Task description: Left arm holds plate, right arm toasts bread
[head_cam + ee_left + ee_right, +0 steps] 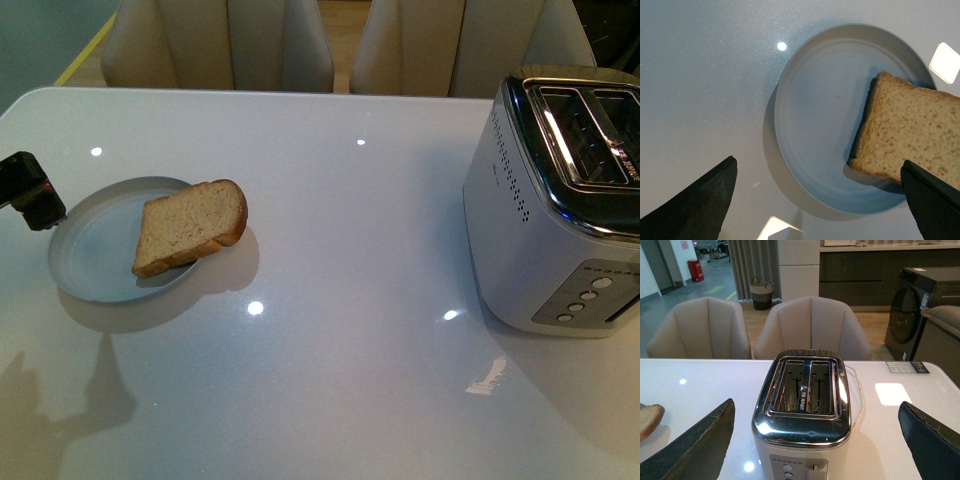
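Plate (95,262) rim lies just ahead of the left arm's (36,203) spread fingers (695,205), so close them on bare rim, clear of the bread (190,228); right fingers (695,442) likewise apart.

One plate (85,270), one bread (190,225), one toaster (540,220), three chairs (215,45) (455,45).

Overhead lamps leave small white glare spots on the glossy table (340,380), and the front view is evenly lit but rather dim and bluish. The plate (80,265) and bread (190,225) cast soft shadows toward the table's near edge. The toaster (802,390) has bright streaks on its chrome top, and both wrist views are sharp.
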